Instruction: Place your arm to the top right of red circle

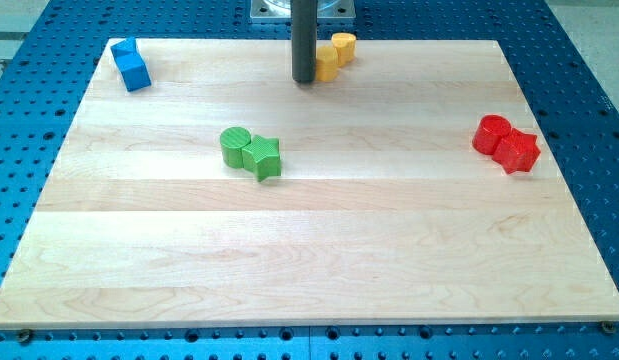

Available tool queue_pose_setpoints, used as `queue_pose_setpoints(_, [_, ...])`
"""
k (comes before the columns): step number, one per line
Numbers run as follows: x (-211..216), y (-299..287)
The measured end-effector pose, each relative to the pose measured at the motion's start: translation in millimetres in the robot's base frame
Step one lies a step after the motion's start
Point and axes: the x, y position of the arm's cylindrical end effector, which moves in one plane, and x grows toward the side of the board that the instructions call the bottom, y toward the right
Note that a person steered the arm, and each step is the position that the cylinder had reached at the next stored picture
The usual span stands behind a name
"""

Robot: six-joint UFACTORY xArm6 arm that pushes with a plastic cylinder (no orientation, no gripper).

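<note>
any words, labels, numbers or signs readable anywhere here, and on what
None: no readable text shows anywhere in the camera view.
The wooden board is bare of print.
The blue blocks, yellow blocks, green blocks and red blocks carry no markings.
The blue perforated table has only holes.
My tip, beside the yellow blocks, is plain and dark.

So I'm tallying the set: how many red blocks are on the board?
2, both near the view's right edge, touching: the red circle and a red block just below-right of it. My tip is far off, by the yellow blocks; none seems hidden.
</note>
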Motion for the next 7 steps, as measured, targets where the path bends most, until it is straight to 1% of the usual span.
queue_pose_setpoints(1, [0.2, 0.0])
queue_pose_setpoints(2, [20.0, 6.0])
queue_pose_setpoints(3, [32.2, -2.0])
queue_pose_setpoints(4, [49.1, -25.8])
queue_pose_setpoints(5, [49.2, 37.4])
queue_pose_setpoints(6, [68.9, 143.7])
queue_pose_setpoints(7, [69.4, 199.7])
